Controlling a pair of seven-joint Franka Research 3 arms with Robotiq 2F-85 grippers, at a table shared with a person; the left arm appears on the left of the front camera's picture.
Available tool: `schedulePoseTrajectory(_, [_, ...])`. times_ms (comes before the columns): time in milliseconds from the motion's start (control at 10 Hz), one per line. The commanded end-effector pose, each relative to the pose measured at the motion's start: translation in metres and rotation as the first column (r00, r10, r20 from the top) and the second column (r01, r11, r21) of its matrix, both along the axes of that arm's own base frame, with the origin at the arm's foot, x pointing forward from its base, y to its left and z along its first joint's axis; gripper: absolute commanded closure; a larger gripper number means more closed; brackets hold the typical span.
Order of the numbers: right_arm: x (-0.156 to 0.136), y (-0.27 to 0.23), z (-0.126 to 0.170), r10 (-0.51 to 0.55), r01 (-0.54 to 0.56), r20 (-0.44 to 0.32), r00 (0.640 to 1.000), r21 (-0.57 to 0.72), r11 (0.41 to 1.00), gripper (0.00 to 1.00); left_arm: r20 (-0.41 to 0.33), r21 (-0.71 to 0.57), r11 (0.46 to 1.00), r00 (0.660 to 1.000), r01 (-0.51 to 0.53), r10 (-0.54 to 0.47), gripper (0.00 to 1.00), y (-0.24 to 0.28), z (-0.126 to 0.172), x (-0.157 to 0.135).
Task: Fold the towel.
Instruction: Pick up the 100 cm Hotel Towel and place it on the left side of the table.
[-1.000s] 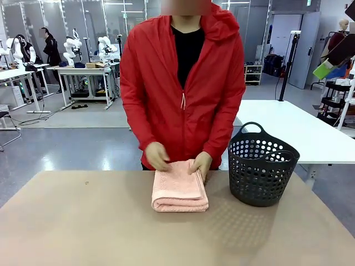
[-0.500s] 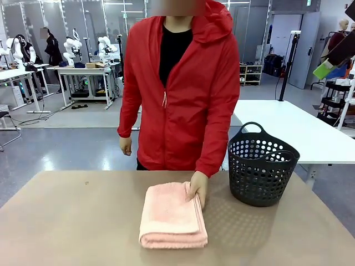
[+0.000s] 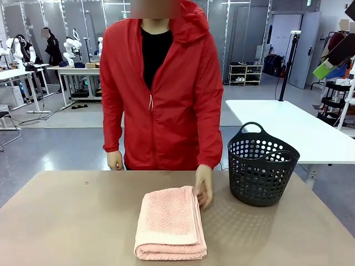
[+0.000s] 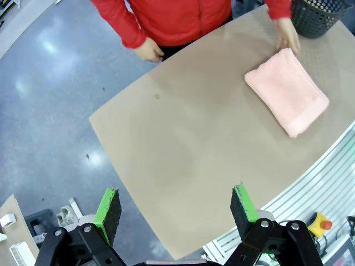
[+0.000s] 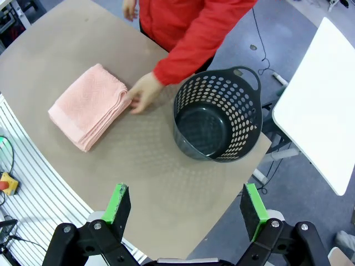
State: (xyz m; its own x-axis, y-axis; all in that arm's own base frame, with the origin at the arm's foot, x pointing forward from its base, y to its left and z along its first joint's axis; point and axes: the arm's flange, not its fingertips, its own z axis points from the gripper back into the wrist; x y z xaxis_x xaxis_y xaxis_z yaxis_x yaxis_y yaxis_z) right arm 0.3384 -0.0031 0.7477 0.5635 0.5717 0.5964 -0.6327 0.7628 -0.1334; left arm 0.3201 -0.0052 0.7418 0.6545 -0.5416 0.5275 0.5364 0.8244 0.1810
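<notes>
The left gripper (image 4: 176, 208) hangs high over the table (image 4: 183, 144) with its jaws spread wide and holding nothing. The right gripper (image 5: 186, 210) is the same, jaws wide apart and empty, off to the side of the black basket (image 5: 217, 113). The towel (image 3: 170, 223) lies folded on the table, just left of the basket. It has slid closer to the robot's side than a second ago. The person's hand (image 3: 203, 185) now touches its far right corner; the other hand (image 3: 115, 160) has let go.
</notes>
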Motion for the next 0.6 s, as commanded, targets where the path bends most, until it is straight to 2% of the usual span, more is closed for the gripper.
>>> schedulePoseTrajectory(0, [-0.001,-0.002,0.001,0.002,-0.002,0.0,1.0,-0.003,1.0,0.0,-0.009,-0.018,1.0,1.0,-0.02,0.02,0.0,-0.008,-0.004,0.004])
schedulePoseTrajectory(100, [-0.001,-0.002,0.001,0.002,-0.002,0.0,1.0,-0.003,1.0,0.0,-0.022,-0.074,0.997,0.999,-0.035,0.033,0.0,-0.015,-0.015,0.007])
schedulePoseTrajectory(300, [-0.001,-0.002,0.001,0.002,-0.002,0.0,1.0,-0.003,1.0,0.0,-0.108,-0.146,0.988,0.994,-0.046,0.03,0.0,-0.024,-0.066,0.025])
schedulePoseTrajectory(500, [-0.001,-0.002,0.001,0.002,-0.002,0.0,1.0,-0.003,1.0,0.0,-0.151,-0.225,0.974,0.989,-0.029,-0.005,0.0,-0.035,-0.119,0.037])
